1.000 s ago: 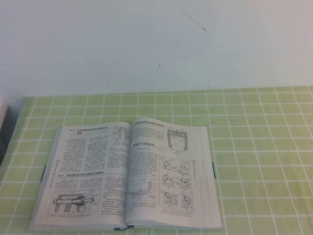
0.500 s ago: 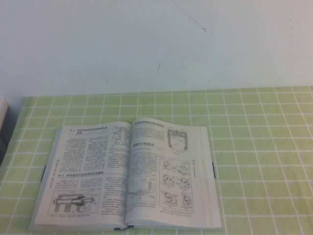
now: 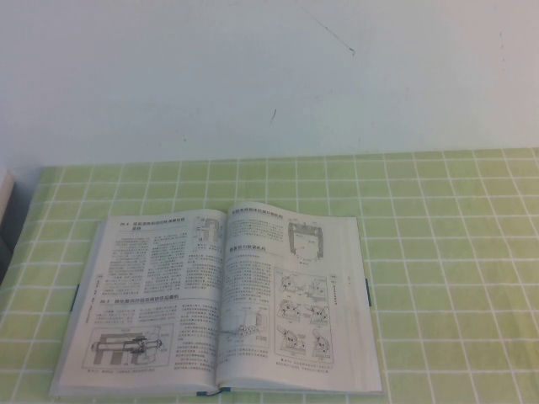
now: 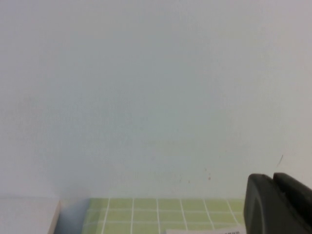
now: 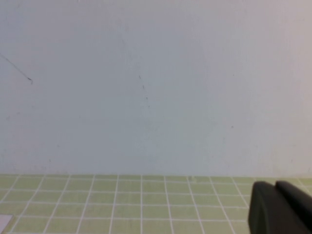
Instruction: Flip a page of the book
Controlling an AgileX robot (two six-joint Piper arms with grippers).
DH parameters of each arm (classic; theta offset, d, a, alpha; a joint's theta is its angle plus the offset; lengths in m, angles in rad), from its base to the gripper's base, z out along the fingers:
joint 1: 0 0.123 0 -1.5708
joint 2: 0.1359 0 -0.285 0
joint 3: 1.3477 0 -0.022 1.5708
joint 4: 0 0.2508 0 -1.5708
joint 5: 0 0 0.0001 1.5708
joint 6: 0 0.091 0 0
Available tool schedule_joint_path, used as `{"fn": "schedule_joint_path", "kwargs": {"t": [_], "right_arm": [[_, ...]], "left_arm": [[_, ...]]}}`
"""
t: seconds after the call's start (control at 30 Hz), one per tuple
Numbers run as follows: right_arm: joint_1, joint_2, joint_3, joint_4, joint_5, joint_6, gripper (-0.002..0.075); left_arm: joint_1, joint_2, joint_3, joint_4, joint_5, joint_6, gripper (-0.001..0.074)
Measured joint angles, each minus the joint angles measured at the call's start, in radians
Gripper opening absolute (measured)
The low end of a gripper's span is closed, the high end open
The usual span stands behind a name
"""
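The book [image 3: 152,290] lies open and flat on the green checked tablecloth [image 3: 438,278], at the near left-centre of the high view. Its right-hand leaf is the page [image 3: 295,295], with a U-shaped diagram and a boxed grid of drawings. A thin blue ribbon [image 3: 221,390] shows at the near spine. Neither arm shows in the high view. My left gripper [image 4: 272,176] shows in its wrist view as two black fingers pressed together, empty, with a corner of the book [image 4: 204,231] beside it. My right gripper [image 5: 274,184] is likewise shut and empty above the cloth.
A white wall [image 3: 269,76] rises right behind the table's far edge. A pale box-like object [image 3: 5,198] stands at the table's left edge; it also shows in the left wrist view [image 4: 29,214].
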Motion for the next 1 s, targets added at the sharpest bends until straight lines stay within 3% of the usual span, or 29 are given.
{"fn": "schedule_joint_path", "kwargs": {"t": [0.53,0.87,1.0], "right_arm": [[0.000,0.000,-0.002,-0.046,-0.111,0.000,-0.0003],[0.000,0.000,-0.151,-0.132,0.093,0.004,-0.0003],[0.000,0.000,-0.211,-0.108,0.260,0.031,-0.0003]], "left_arm": [[0.000,0.000,-0.080,0.068,-0.143,-0.009,-0.0004],[0.000,0.000,-0.085,0.099,-0.171,-0.070,-0.0004],[0.000,0.000,-0.156,0.165,-0.028,-0.144,-0.0004]]}}
